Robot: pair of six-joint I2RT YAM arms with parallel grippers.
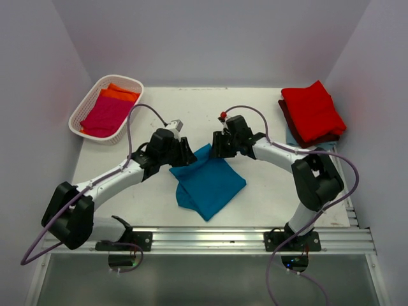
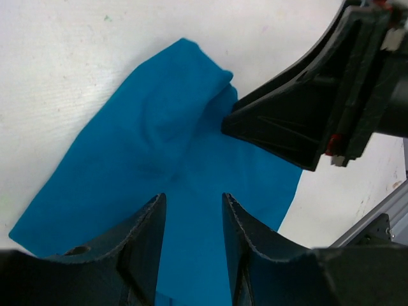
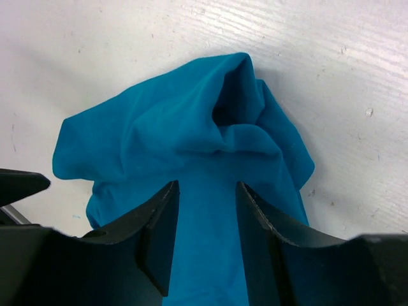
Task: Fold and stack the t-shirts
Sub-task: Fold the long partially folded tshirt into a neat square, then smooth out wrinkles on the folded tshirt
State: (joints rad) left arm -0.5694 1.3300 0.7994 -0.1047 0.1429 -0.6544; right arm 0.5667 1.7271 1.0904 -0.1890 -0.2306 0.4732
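Teal t-shirt [image 1: 210, 185], single, underlies left end effector [image 1: 190, 156] and right end effector [image 1: 217, 145], both parted.

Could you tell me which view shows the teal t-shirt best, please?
The top external view: nearly the whole teal t-shirt shows there. Each wrist view shows only a bunched part, cropped below.

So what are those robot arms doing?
Two robot arms are working on a teal t-shirt lying rumpled in the middle of the table. The left tool and right tool both hang open over it. A folded red shirt tops a stack at the far right, and other shirts wait in the white basket.
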